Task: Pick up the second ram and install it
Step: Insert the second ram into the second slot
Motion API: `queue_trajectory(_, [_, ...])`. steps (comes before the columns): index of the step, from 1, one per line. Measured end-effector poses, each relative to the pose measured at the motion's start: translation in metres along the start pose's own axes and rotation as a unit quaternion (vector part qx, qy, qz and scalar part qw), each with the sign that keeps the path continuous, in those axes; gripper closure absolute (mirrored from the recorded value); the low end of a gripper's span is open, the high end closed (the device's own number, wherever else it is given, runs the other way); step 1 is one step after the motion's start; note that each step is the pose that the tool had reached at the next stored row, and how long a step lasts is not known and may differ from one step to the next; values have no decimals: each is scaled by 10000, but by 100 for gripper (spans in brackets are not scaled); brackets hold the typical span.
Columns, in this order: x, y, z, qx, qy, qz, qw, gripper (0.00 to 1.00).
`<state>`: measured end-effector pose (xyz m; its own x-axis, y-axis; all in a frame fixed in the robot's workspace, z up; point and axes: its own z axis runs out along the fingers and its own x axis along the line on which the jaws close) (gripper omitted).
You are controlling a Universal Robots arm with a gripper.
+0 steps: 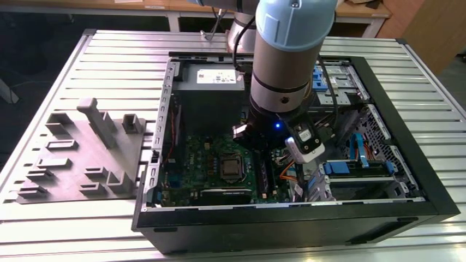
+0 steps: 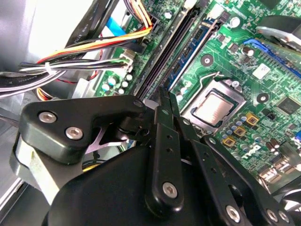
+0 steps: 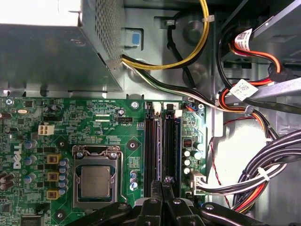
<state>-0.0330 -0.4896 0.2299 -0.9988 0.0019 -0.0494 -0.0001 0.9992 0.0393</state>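
Above the memory slots [image 3: 153,141] the tool [image 3: 163,181] hangs low, closed tight

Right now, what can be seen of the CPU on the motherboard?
The CPU is a square chip with a flat, dull silver lid, lying level on the green motherboard, its top bare. A shiny metal frame clamps its edges, with screws showing at two corners. The black memory slots run alongside, apart from it; the end effector sits by those, off the CPU.

Robot arm [image 1: 287,71] down inside open computer case [image 1: 291,212], over green motherboard [image 1: 198,159], grey fixture [image 1: 80,164] on slatted table [image 1: 124,60]
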Motion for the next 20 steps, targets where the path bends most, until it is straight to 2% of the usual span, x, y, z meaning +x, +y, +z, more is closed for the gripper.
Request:
queue_trajectory(8, [6, 0, 1, -2, -1, 0, 10000, 89])
queue_trajectory(11, [6, 1, -34, -1, -1, 0, 10000, 89])
queue_trajectory(14, [6, 2, -36, -4, -2, 0, 10000, 89])
queue_trajectory(20, [33, 2, -36, -19, -8, 1, 10000, 89])
